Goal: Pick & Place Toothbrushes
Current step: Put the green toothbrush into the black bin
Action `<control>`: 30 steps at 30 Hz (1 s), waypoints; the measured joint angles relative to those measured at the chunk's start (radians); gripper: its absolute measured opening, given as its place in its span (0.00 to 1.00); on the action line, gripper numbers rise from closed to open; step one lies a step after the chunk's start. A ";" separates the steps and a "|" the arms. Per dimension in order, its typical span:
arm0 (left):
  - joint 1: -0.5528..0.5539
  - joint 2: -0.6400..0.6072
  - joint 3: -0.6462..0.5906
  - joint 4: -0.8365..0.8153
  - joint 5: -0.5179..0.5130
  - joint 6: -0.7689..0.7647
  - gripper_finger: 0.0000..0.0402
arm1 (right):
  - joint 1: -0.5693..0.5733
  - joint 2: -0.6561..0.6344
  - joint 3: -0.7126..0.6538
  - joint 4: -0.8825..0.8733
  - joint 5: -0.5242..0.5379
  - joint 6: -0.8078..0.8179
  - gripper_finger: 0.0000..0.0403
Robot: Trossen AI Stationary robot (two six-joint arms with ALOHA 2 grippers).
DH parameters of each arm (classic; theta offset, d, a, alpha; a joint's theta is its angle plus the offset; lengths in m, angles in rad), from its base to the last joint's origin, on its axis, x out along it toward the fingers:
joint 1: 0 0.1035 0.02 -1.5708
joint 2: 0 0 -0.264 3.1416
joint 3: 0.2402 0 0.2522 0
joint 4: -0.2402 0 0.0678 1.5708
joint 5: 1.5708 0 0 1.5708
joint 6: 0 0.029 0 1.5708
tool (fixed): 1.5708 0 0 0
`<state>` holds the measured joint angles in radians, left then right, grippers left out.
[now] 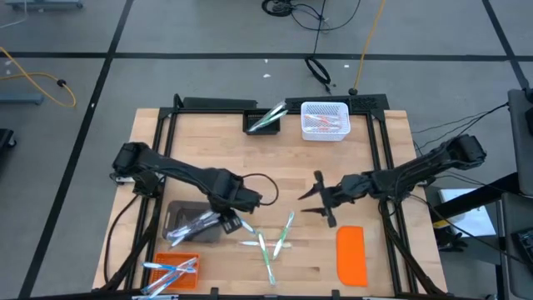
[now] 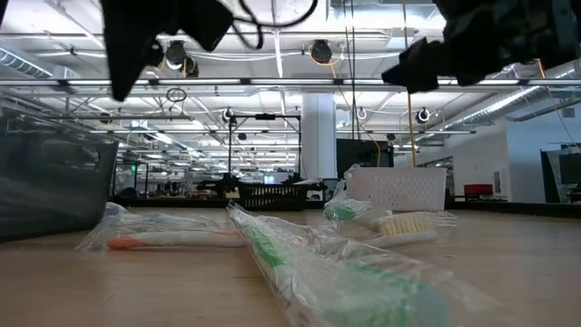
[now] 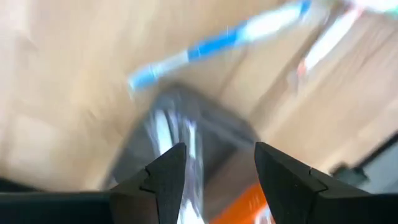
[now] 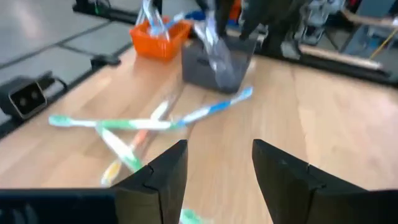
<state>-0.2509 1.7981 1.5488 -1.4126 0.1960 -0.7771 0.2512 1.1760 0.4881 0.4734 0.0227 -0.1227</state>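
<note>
Left gripper [image 1: 234, 223] sits right at the near corner of the grey bin [image 1: 187, 218], jaws partly open with nothing between them. In the left wrist view its two dark fingers [image 3: 168, 177] frame that bin, with wrapped toothbrushes poking up inside and a blue-handled toothbrush [image 3: 214, 46] lying on the wood just beyond. Over on the other side, the right gripper [image 1: 315, 200] hovers above the middle of the wooden surface [image 1: 208, 150], jaws parted and gripping nothing. Loose toothbrushes [image 1: 271, 242] lie crossed on the surface between the two arms, green and white handles tangled together; the low view shows them [image 2: 300, 245] still in clear wrappers. More toothbrushes stick out of the orange basket [image 1: 171, 272] at the near left corner, and others rest in the white basket [image 1: 323, 121] and the black basket [image 1: 262, 122] at the far edge. A flat orange lid [image 1: 351, 254] lies near the right arm.
</note>
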 joint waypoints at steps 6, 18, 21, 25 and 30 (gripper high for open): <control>-0.028 0.000 0.077 0.014 -0.188 0.037 0.48 | 0.021 0.146 0.000 0.030 -0.001 -0.020 0.42; -0.041 0.000 0.082 0.134 -0.363 0.099 0.48 | 0.042 0.415 0.100 0.037 -0.010 -0.120 0.42; -0.041 0.000 0.082 0.150 -0.363 0.118 0.48 | 0.050 0.452 0.138 -0.034 -0.028 -0.152 0.42; -0.040 0.000 0.081 0.160 -0.374 0.120 0.48 | 0.052 0.501 0.170 -0.073 -0.027 -0.195 0.42; -0.040 0.000 0.082 0.166 -0.409 0.123 0.48 | 0.052 0.544 0.204 -0.069 -0.025 -0.231 0.42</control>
<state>-0.2905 1.7977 1.6306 -1.2461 -0.2132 -0.6544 0.3031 1.7202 0.6917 0.4045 -0.0021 -0.3534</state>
